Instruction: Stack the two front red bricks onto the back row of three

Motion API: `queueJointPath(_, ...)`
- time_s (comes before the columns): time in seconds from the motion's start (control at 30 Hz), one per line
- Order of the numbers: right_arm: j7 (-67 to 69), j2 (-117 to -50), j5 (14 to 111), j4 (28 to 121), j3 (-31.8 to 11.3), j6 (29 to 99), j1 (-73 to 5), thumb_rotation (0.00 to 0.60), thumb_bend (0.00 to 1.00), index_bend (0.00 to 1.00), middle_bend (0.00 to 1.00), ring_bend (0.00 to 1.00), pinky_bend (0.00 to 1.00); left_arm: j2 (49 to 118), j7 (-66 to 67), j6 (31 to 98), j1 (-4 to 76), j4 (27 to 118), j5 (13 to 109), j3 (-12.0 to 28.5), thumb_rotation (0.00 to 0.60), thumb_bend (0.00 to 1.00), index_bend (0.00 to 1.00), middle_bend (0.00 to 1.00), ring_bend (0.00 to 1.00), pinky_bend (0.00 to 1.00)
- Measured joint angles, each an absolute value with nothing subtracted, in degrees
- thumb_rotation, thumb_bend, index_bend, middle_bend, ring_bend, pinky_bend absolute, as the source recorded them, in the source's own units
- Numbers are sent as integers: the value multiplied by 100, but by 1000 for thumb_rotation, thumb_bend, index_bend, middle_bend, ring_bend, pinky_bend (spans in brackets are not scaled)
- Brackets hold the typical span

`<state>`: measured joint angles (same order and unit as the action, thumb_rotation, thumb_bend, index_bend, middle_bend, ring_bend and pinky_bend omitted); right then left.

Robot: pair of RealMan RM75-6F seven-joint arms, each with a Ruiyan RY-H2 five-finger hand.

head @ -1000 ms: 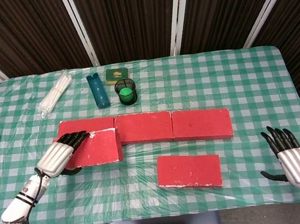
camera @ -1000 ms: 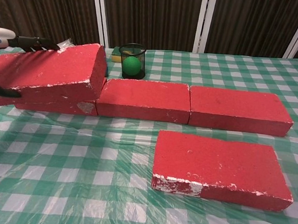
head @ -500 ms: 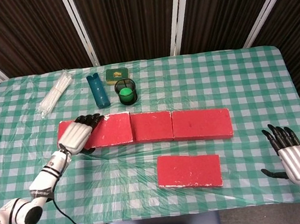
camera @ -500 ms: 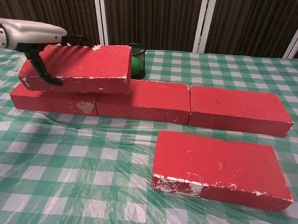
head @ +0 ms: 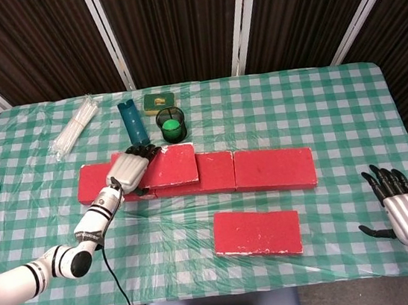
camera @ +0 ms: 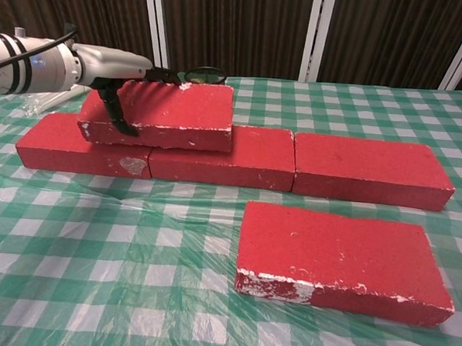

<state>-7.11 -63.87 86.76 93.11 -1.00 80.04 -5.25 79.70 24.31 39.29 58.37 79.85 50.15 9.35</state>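
A green-and-white checked plastic cloth covers the table, dark slatted panels behind it; at nine o'clock the left hand grips a flat red foam brick, which lies across the seam of the back row of red bricks; the second front red brick lies flat at six; at four the right hand hovers empty, fingers spread.

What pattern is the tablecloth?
Green and white checks on the tablecloth, clearest in the head view.
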Motion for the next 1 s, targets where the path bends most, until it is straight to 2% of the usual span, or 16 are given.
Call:
queueJointPath(0.3, -727, -6382, 8609, 9333, -104, 7946, -547, 535, 86, 0, 0, 0, 0, 7990, 2431, 3862, 5958, 7938, 4916, 826, 600, 362, 394, 951, 691, 751)
queueJointPath(0.47, -748, -6390, 8603, 9338, -105, 7958, -548, 535, 86, 0, 0, 0, 0, 7885, 2385, 3744, 5989, 8045, 4861, 762, 600, 363, 366, 888, 643, 683)
queueJointPath(0.7, -807, -6413, 8599, 9347, -101, 7975, -544, 535, 86, 0, 0, 0, 0, 7834, 2285, 3789, 5991, 8083, 4889, 677, 600, 360, 345, 852, 619, 653)
queueJointPath(0.87, -838, -6427, 8578, 9346, -104, 7971, -547, 535, 86, 0, 0, 0, 0, 7798, 2206, 3712, 6013, 8095, 4877, 652, 600, 350, 290, 699, 458, 526)
queueJointPath(1.0, -854, -6433, 8560, 9346, -110, 7973, -548, 535, 86, 0, 0, 0, 0, 7753, 2138, 3637, 6038, 8101, 4857, 615, 600, 340, 247, 581, 359, 460)
